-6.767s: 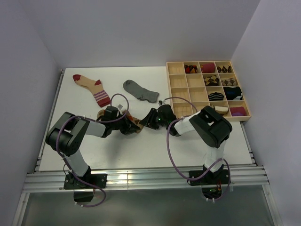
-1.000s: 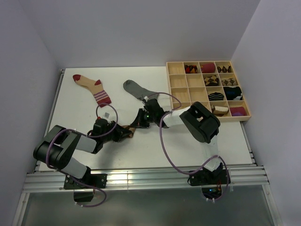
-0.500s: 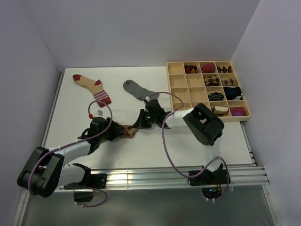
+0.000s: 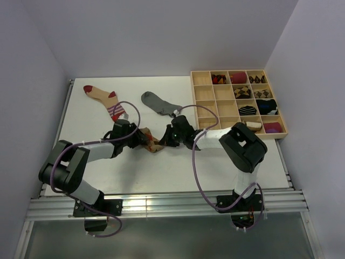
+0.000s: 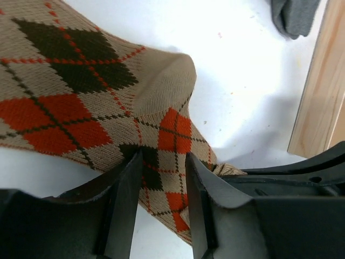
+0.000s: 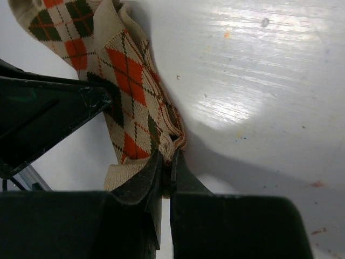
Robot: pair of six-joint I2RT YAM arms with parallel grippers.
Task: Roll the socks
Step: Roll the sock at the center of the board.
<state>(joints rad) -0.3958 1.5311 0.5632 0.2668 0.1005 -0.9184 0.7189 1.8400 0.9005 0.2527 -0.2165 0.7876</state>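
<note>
The brown argyle sock [image 4: 151, 142] lies bunched on the white table between my two grippers. My left gripper [image 4: 141, 137] is at its left end. In the left wrist view its fingers [image 5: 163, 162] stand close together with the sock's fabric [image 5: 81, 108] between them. My right gripper [image 4: 166, 139] is at the sock's right end. In the right wrist view it [image 6: 168, 159] is shut on the folded edge of the sock [image 6: 126, 70]. The grey sock [image 4: 160, 103] lies flat behind them. The beige sock with dark-red toe and heel [image 4: 103, 97] lies flat at the far left.
A wooden compartment tray [image 4: 192, 97] holding several rolled sock bundles stands at the far right; its edge shows in the left wrist view [image 5: 315, 91]. The grey sock's tip [image 5: 294, 16] is near it. White walls enclose the table.
The left gripper has shifted away from the near edge. The left arm has swung up from lower left.
</note>
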